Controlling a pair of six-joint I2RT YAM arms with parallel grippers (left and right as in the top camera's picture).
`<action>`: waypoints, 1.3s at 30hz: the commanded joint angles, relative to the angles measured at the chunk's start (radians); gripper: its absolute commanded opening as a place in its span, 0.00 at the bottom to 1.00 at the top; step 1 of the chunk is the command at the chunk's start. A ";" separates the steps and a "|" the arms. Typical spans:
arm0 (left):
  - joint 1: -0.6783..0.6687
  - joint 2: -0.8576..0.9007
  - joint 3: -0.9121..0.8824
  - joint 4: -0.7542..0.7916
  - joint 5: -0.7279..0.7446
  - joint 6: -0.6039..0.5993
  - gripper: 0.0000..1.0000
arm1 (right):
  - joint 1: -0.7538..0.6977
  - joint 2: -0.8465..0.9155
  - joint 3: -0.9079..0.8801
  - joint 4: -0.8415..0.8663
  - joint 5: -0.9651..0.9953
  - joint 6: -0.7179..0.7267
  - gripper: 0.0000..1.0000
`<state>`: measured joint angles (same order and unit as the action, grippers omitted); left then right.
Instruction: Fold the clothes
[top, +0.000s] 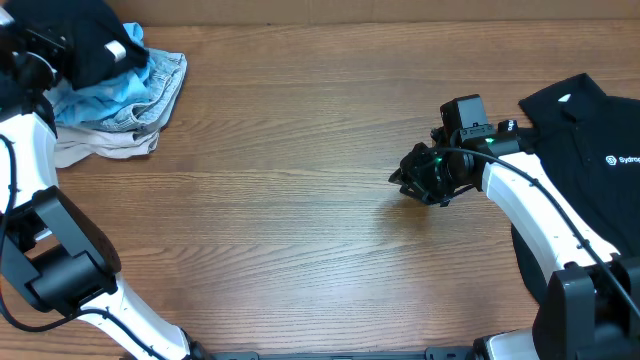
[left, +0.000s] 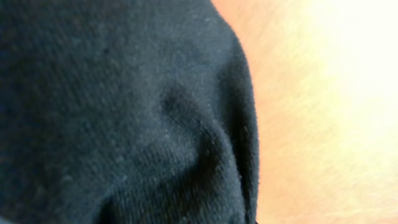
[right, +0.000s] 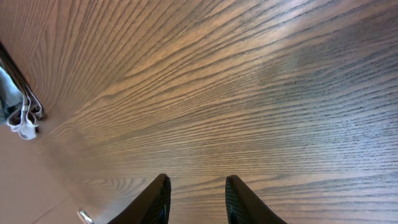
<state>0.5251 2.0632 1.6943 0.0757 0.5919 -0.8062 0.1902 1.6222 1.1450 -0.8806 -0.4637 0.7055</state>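
Looking down from overhead, we see the left gripper (top: 48, 45) buried in the black shirt (top: 95, 35), which tops a heap with a light-blue garment (top: 110, 95), a grey garment (top: 168, 85) and a beige garment (top: 100, 148) in the far left corner. The right gripper (top: 415, 178) hangs over the bare table (top: 280, 200), just left of the collared black shirt (top: 590, 130). From the left wrist we get only the black shirt (left: 124, 112) pressed close, with the jaws closed but hidden, so we cannot tell whether they pinch cloth. The right wrist alone shows its fingers (right: 158, 199) a narrow gap apart, holding nothing.
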 joint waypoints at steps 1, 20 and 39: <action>0.004 -0.008 0.018 0.014 -0.009 -0.103 0.04 | 0.000 -0.005 0.015 0.010 0.019 0.001 0.33; 0.119 0.042 0.023 -0.568 -0.362 0.291 1.00 | 0.000 -0.005 0.015 0.004 0.019 -0.004 0.32; -0.037 -0.354 0.325 -0.935 -0.259 0.762 1.00 | 0.000 -0.091 0.016 0.082 0.019 -0.190 0.33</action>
<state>0.5297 1.7267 2.0174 -0.8352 0.3561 -0.1349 0.1902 1.6016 1.1450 -0.8040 -0.4519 0.5919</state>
